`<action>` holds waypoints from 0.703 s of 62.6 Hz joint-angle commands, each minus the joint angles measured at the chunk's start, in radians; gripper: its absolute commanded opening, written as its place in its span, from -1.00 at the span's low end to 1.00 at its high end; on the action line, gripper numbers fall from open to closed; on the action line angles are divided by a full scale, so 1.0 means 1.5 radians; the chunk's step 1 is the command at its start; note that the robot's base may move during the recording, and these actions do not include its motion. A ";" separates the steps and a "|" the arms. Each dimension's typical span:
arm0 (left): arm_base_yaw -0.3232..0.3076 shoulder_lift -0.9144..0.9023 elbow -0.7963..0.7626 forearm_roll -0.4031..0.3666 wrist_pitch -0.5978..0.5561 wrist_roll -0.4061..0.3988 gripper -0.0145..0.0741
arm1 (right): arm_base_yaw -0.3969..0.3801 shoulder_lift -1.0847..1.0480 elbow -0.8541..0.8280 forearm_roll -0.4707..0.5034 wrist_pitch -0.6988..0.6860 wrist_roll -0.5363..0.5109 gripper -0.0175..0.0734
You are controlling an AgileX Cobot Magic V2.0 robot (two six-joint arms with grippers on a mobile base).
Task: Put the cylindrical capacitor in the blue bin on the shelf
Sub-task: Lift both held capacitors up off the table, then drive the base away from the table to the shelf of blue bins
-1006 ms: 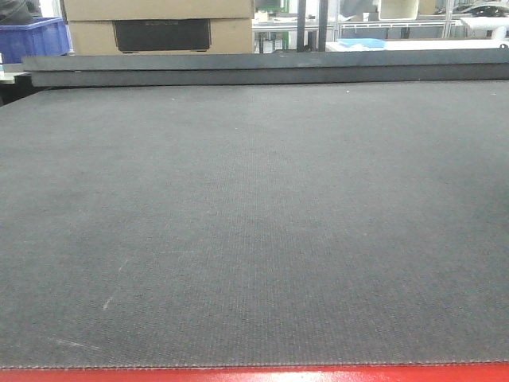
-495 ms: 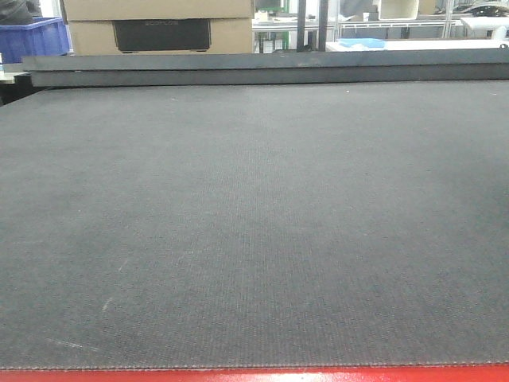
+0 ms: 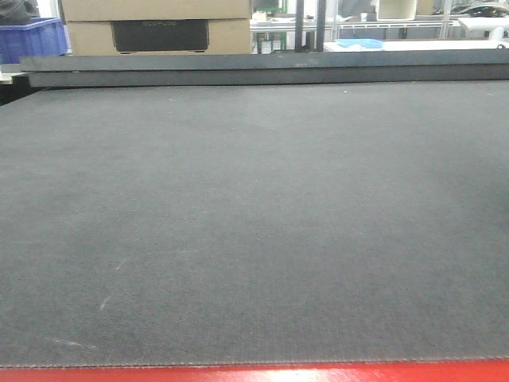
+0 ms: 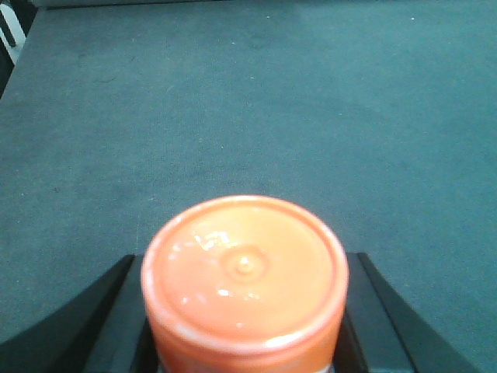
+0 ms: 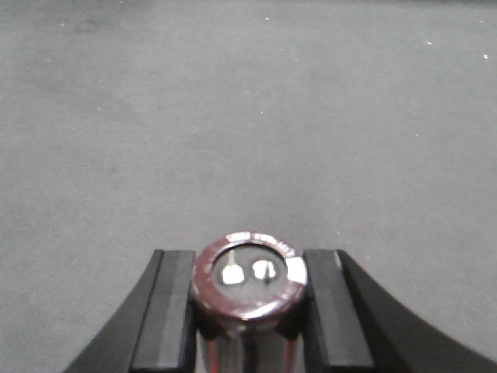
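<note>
- The only open container I see is a blue bin (image 3: pixel 28 36), in the front view past the far edge of the mat (image 3: pixel 254 223), at the upper left. Something dark shows above its rim; I cannot tell what it is.
- Beside the blue bin stand cardboard boxes (image 3: pixel 159 24), closed.
- Neither of my claws shows in that view, so I cannot place the bin or boxes against them.
- The capacitor (image 5: pixel 248 284) sits upright in my right claw (image 5: pixel 248 299), gripped between the two black fingers (image 5: pixel 175 303), which touch its sides to left and right.
- Its top end faces the wrist camera: a maroon rim with a pale patch on the right, a grey face, and two small metal terminals side by side.
- Ahead of the right claw lies only grey mat.
- My left claw (image 4: pixel 245 318) is closed on an orange cylinder (image 4: pixel 245 272), its glossy round top towards the camera and a black finger on each side.
- A dark panel on the lower box carries faint lettering, too blurred to read. I can read no print on the capacitor or the orange cylinder.
</note>
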 commanded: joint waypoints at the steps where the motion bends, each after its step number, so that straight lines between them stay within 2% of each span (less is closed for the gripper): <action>1: -0.005 -0.004 -0.001 -0.003 -0.008 0.001 -0.92 | -0.004 -0.002 -0.001 -0.003 -0.018 -0.002 -0.97; 21: -0.005 -0.004 -0.001 -0.003 -0.008 0.001 -0.92 | -0.004 -0.002 -0.001 -0.003 -0.068 -0.002 -0.97; 44: -0.005 -0.006 -0.001 -0.003 -0.008 0.001 -0.92 | -0.004 -0.002 -0.001 -0.003 -0.069 -0.002 -0.97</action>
